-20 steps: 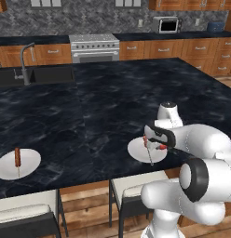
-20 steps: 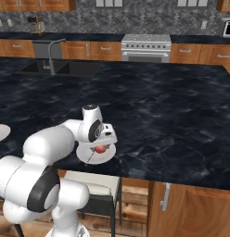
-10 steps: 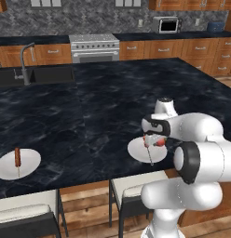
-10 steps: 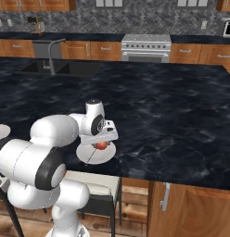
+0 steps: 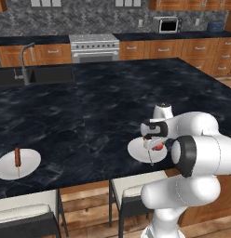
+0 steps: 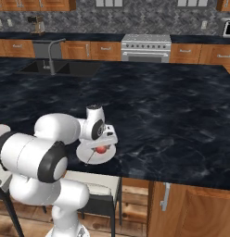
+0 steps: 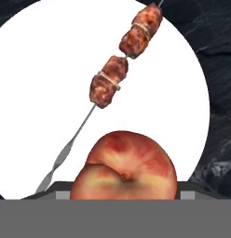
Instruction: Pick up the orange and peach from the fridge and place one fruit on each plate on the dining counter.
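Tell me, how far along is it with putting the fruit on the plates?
Partway, it seems. The peach is right over the near plate, which already carries a meat skewer; the gripper is down at it, and I cannot tell whether it has let go. The other plate, further along the dining counter, has a skewer but no fruit, so the orange looks left to do.

reddish peach (image 7: 123, 166) is over white plate (image 7: 43, 93), dining counter (image 5: 103, 107).

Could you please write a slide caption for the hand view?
Peach over a white plate that also carries a meat skewer.
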Tool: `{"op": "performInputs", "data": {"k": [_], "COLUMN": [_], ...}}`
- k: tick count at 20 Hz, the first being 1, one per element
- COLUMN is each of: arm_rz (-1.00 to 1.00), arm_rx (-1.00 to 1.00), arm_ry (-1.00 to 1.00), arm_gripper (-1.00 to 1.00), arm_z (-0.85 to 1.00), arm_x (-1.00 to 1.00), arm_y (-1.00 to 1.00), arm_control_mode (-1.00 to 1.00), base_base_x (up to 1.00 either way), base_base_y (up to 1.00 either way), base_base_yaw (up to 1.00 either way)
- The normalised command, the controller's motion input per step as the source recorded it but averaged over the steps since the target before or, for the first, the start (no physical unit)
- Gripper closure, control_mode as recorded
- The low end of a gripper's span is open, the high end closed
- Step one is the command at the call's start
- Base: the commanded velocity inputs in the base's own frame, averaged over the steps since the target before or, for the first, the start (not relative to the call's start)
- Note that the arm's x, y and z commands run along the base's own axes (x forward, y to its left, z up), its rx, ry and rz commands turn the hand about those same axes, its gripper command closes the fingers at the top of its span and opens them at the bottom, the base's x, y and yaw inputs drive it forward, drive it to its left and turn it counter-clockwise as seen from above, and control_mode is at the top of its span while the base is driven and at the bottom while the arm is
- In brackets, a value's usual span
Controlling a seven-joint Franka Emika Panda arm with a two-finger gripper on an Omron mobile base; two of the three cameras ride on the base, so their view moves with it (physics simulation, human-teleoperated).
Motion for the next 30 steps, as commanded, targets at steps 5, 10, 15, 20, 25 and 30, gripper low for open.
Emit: {"op": "performInputs", "data": {"k": [5,10,15,20,25,30], "arm_rz": [0.04,0.03,0.00,0.00,0.00,0.00], "arm_rx": [0.00,0.00,0.00,0.00,0.00,0.00], "arm_ry": [0.00,0.00,0.00,0.00,0.00,0.00], "arm_gripper": [1.00,1.00,1.00,1.00,-1.00,-1.00], "arm_z": [-0.16,-0.10,-0.23,-0.09,-0.01,0.00], "arm_x": [0.00,0.08,0.04,0.01,0.00,0.00], "arm_y": [0.11,0.03,0.00,0.00,0.00,0.00], "arm_control_mode": [-1.00,-1.00,-1.00,-1.00,-1.00,-1.00], "base_base_x": [0.00,0.00,0.00,0.00,0.00,0.00], "base_base_y": [0.00,0.00,0.00,0.00,0.00,0.00], "base_base_yaw": [0.00,0.00,0.00,0.00,0.00,0.00]}}
